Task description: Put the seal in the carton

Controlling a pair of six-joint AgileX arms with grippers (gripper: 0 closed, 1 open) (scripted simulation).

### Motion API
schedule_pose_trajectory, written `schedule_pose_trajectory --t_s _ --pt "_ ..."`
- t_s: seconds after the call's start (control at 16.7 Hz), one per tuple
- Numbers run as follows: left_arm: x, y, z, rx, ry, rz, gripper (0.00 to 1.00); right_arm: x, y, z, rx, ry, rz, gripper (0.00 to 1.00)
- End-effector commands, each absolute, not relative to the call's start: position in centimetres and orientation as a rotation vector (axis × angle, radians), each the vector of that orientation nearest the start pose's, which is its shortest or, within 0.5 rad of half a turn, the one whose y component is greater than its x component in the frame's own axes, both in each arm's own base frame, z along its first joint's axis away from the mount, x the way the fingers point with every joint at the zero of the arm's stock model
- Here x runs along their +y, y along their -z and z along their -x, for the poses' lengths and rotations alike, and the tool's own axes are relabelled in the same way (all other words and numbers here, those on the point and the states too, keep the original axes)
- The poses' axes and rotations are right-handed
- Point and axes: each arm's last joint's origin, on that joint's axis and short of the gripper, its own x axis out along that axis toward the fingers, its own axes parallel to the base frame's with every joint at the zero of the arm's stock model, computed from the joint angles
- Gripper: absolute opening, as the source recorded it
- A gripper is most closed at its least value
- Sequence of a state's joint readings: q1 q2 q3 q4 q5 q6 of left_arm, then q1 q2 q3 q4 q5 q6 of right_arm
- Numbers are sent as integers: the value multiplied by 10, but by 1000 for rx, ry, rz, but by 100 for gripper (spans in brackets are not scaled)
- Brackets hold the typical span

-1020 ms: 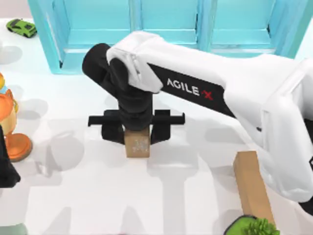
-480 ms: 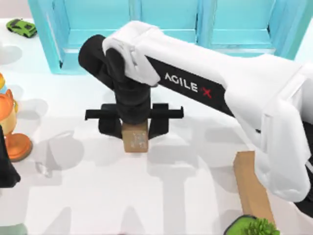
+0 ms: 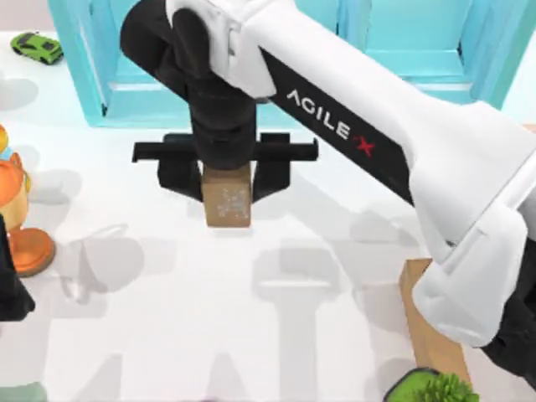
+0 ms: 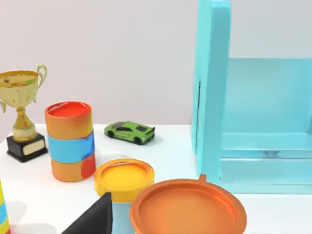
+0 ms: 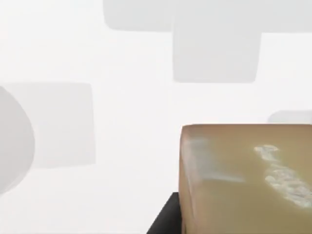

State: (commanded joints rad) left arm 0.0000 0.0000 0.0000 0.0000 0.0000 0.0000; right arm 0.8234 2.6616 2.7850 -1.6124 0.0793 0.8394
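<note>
Right gripper (image 3: 226,180): hangs over the middle of the table, a little toward its far edge, just in front of the carton; its two black fingers (image 3: 182,177) stand on either side of the seal and press against its left and right faces, so it is clenched on the block.
Seal (image 3: 228,201): small tan-brown block with a whitish speckled mark on its upward face; it sits between the fingers, its upper part hidden under the black wrist and its near half sticking out toward the table's near edge. It seems to be lifted clear of the table, though the top view alone does not settle this.
Seal from the right wrist: the block (image 5: 246,178) fills the lower corner of the view, the speckled mark at its edge, with white table (image 5: 122,97) and soft grey shadows beyond it.
Carton (image 3: 285,50): light blue, open-fronted, standing along the far edge of the table; the seal is outside it, just in front of its lower lip.
Left gripper: parked near the table's left edge; I cannot tell how its fingers stand.
Tan bar (image 3: 427,327): longer plain block lying near the front right corner, partly under the right arm, well apart from the seal.
Green toy car (image 3: 36,47): at the far left corner.
</note>
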Motion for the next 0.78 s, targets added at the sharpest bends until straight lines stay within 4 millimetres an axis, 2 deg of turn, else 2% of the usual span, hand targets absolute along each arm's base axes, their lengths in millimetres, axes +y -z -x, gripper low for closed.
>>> schedule_pose_trajectory --t_s 0.18,0.54,0.66,0.78 --pt "-1 -160 -106 0 0 0 100 368 -227 -336 1470 -3 -11 0" --pt "-1 -160 -106 0 0 0 100 367 -230 -335 1468 -4 -15 0" --pt "-1 -160 -106 0 0 0 100 355 -240 -346 1450 -23 -35 0" --pt "-1 -160 -106 0 0 0 100 326 -255 -368 1419 -49 -64 0"
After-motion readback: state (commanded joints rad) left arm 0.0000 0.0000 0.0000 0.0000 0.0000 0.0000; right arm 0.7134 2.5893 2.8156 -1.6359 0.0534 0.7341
